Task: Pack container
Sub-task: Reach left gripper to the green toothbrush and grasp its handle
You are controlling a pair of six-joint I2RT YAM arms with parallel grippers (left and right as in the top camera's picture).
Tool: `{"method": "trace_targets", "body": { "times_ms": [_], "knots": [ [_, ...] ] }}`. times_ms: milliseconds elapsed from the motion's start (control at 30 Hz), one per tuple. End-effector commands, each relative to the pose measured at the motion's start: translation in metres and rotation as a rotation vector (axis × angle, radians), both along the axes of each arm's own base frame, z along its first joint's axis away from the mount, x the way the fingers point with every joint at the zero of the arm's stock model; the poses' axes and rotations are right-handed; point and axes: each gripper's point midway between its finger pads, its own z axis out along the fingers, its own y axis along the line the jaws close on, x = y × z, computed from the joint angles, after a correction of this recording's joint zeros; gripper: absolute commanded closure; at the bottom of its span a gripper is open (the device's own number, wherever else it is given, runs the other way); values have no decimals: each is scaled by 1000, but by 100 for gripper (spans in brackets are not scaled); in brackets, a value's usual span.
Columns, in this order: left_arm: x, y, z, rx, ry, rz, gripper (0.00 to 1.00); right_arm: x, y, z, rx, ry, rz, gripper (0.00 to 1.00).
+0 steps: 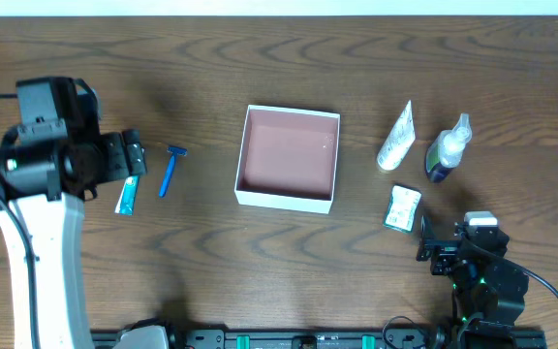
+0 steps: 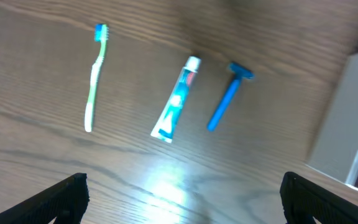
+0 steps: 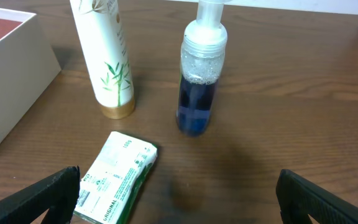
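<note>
A dark brown tabletop (image 1: 211, 252) with wavy wood grain fills every view. A pale strip (image 1: 279, 6) borders its far edge, and a soft glare (image 2: 166, 186) shines on the wood.

The only word that reads clearly is "MANNING", in dark capitals along the near edge of the small white-and-green rectangular wrapped packet (image 3: 118, 177), which lies flat on the worktop (image 3: 303, 93) at about seven o'clock in the right wrist view. The finer lines of print on the same wrapper are too small to make out. The tall white plastic tube with a gold cap (image 3: 106, 56), at twelve o'clock from the packet, bears a green bamboo-leaf motif; any lettering on it cannot be read. In the left wrist view, the blue-and-white toothpaste tube (image 2: 177, 99) carries printing blurred beyond reading.
</note>
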Motion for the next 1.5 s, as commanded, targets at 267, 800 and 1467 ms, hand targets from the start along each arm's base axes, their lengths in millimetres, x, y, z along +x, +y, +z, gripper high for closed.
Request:
{"method": "trace_targets", "body": {
  "times_ms": [267,800,1467],
  "knots": [
    [33,89,-27,153,31,184,2,0,-1,-1,-10,0,2,1],
    [46,164,-143,18,214,162,2,0,-1,-1,-10,0,2,1],
    [78,186,-242,10,250,11,31,0,-1,-1,-10,0,2,1]
  ]
}}
